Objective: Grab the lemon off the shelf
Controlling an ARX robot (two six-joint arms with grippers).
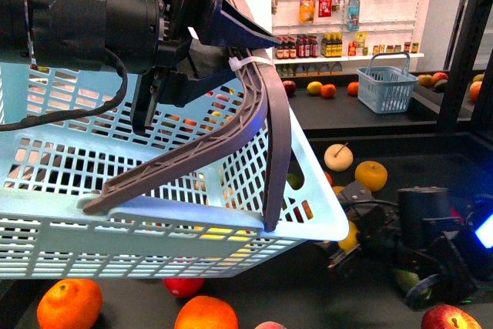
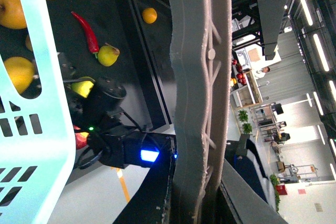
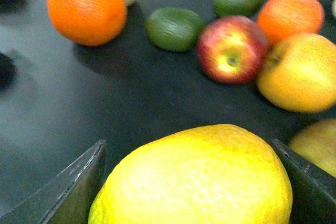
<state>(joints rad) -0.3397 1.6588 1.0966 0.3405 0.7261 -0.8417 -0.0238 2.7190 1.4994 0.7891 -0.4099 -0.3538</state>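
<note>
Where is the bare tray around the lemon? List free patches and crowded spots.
Free: the dark tray between the lemon, the big orange and the near lime. Crowded: past the red apple, where fruits pack close.

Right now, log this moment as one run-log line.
left gripper: shut on basket handle | right gripper: shut on lemon | lift off shelf tray: cannot tell

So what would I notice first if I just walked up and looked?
The huge pale blue basket comes first. It fills the left of the front view and hangs by its grey handle from the left end effector. Next is the bright yellow lemon, big in the right wrist view. It is squeezed between the fingers of the right end effector, with a red apple and an orange beyond it on the dark shelf.
</note>
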